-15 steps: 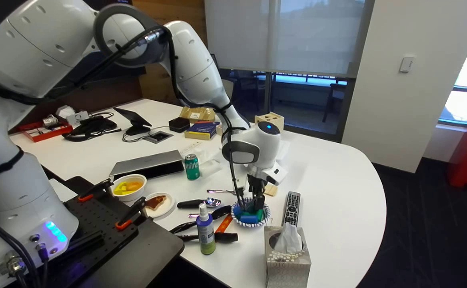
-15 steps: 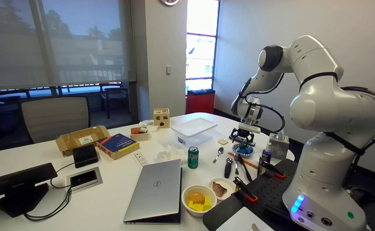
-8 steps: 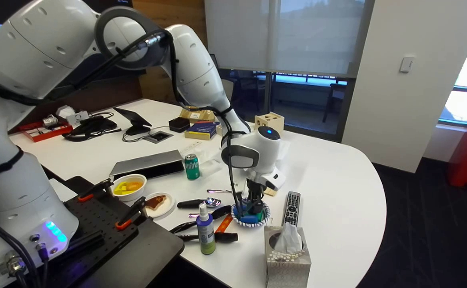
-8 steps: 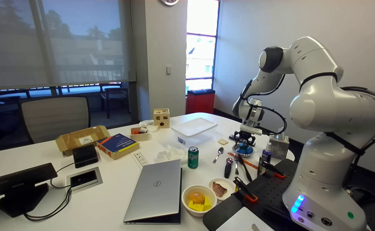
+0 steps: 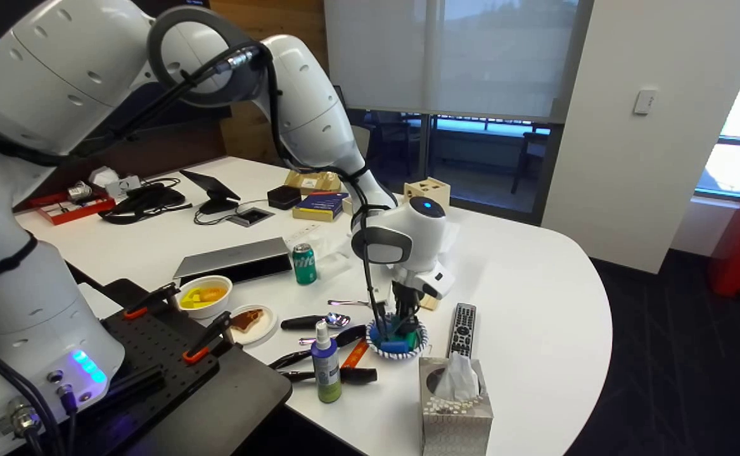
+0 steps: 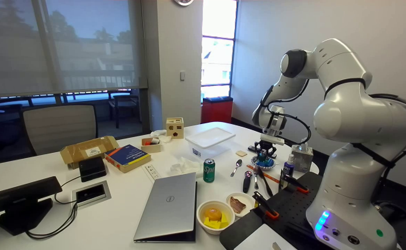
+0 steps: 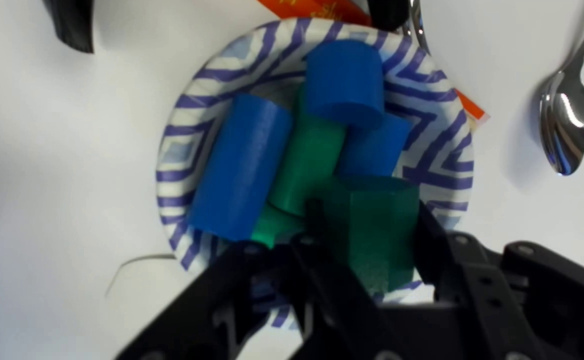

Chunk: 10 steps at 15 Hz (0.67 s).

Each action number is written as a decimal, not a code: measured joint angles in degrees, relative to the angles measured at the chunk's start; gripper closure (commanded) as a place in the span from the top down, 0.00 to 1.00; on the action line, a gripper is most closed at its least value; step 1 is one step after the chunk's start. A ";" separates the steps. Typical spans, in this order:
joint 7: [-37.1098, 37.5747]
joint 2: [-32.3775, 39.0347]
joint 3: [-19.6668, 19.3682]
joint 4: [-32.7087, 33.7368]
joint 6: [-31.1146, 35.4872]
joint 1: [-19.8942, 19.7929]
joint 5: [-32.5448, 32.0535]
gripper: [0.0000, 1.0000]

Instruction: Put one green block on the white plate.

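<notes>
A green six-sided block (image 7: pixel 379 230) sits upright between the two black fingers of my gripper (image 7: pixel 372 235), which is shut on it. Both are at the near edge of a blue-striped white bowl (image 7: pixel 184 145). More blocks lie in that bowl: a green cylinder (image 7: pixel 309 157), part of another green block (image 7: pixel 273 225) and several blue blocks (image 7: pixel 242 167). Whether the held block is clear of the bowl I cannot tell. The white plate (image 6: pixel 249 201), nearer the robot base in both exterior views, bears a brown flat piece (image 6: pixel 237 205).
Between striped bowl and plate lie a black-handled tool (image 6: pixel 247 182), forks and an orange strip (image 5: pixel 355 354). A spray bottle (image 5: pixel 327 367) stands close by; a remote (image 5: pixel 463 329) and tissue box (image 5: pixel 455 418) flank the bowl. Beside the plate is a bowl (image 6: pixel 208 229) of yellow pieces.
The gripper has come down into the striped bowl, then risen slightly. Its fingers have shut on a green block over the last second.
</notes>
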 measured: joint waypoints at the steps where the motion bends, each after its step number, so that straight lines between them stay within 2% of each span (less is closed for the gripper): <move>1: -0.02 -0.82 -0.01 -0.24 -0.32 0.13 -0.39 0.18; 6: -1.40 -12.20 0.43 -6.21 -7.50 2.22 -2.27 0.18; 10: -3.48 -22.46 1.32 -12.66 -14.53 7.37 -2.33 0.18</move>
